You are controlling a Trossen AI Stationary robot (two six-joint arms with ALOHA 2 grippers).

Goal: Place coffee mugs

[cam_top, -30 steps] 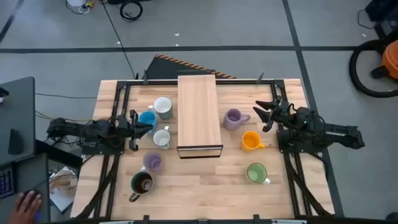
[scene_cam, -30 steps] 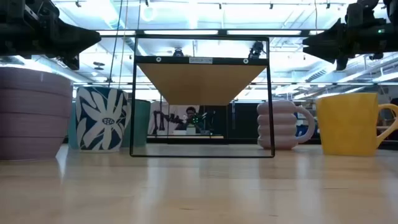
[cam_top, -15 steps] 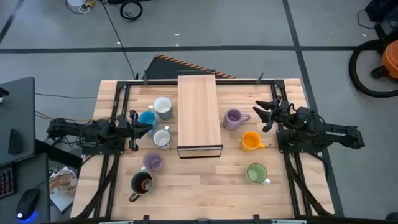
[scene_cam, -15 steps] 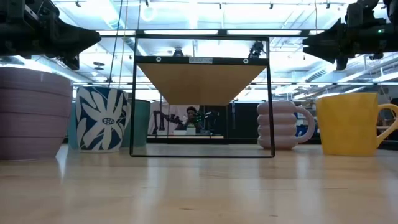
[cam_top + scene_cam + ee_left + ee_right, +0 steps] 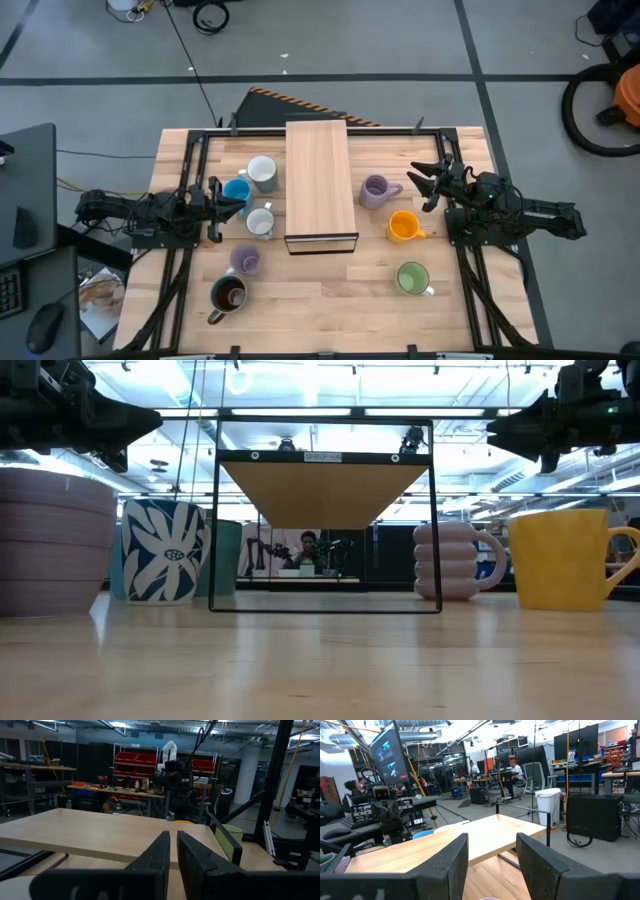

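Aloft, left tool (image 5: 238, 197) pinched together and empty above the blue mug (image 5: 237, 191); right tool (image 5: 422, 182) spread apart, empty.

Person's hand gone from screen-left bottom corner of high view; computer mouse (image 5: 46, 327) exposed there.

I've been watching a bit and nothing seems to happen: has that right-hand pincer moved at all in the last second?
No. The right pincer hangs at the same spot beside the lilac mug, just as far from the wooden shelf as before.
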